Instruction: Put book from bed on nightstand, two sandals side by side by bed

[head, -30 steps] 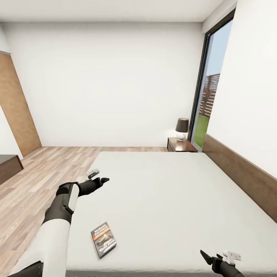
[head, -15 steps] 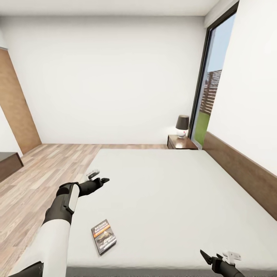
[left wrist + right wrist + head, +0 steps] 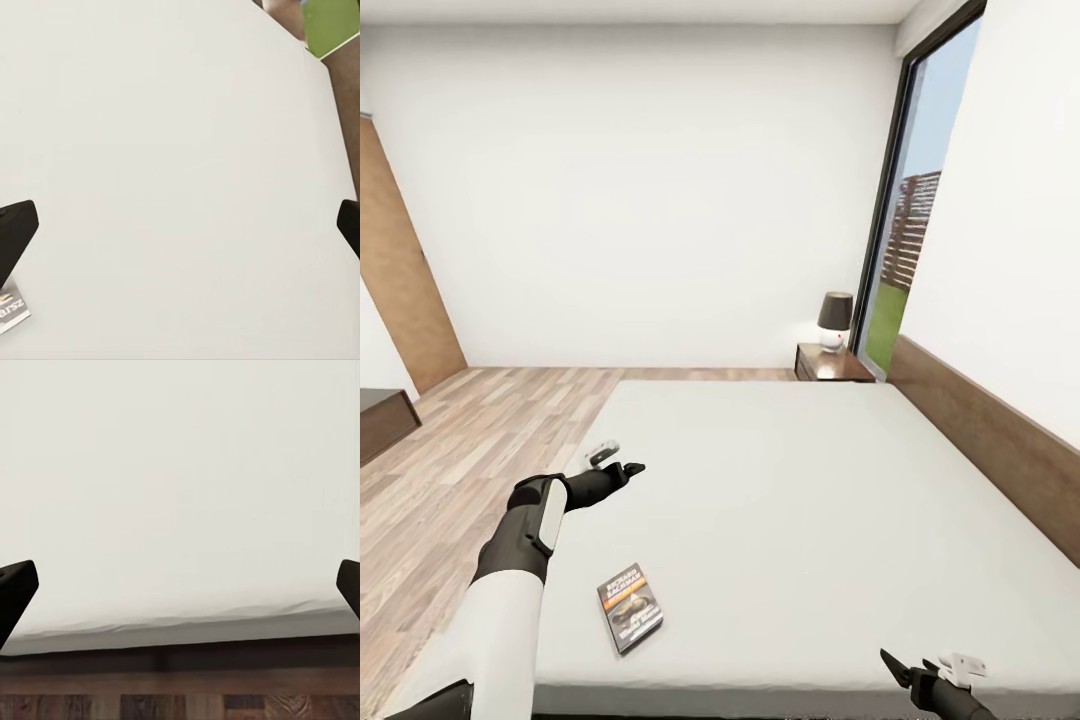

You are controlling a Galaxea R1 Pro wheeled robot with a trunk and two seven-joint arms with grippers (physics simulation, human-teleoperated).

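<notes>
The white-sleeved left arm rises from the head view's seven o'clock corner, passes into a black forearm with a grey wrist cuff, and stretches toward one o'clock. Its black two-fingered left pincer (image 3: pixel 628 467) is spread, with nothing between the fingers; in the left wrist view the dark fingertips (image 3: pixel 16 229) sit at nine and three o'clock, far apart. The black right pincer (image 3: pixel 905 668), with a small white fitting beside it, pokes in at five o'clock, pointing toward eleven o'clock. Its fingertips (image 3: pixel 15 585) likewise stand wide apart, holding nothing.
</notes>
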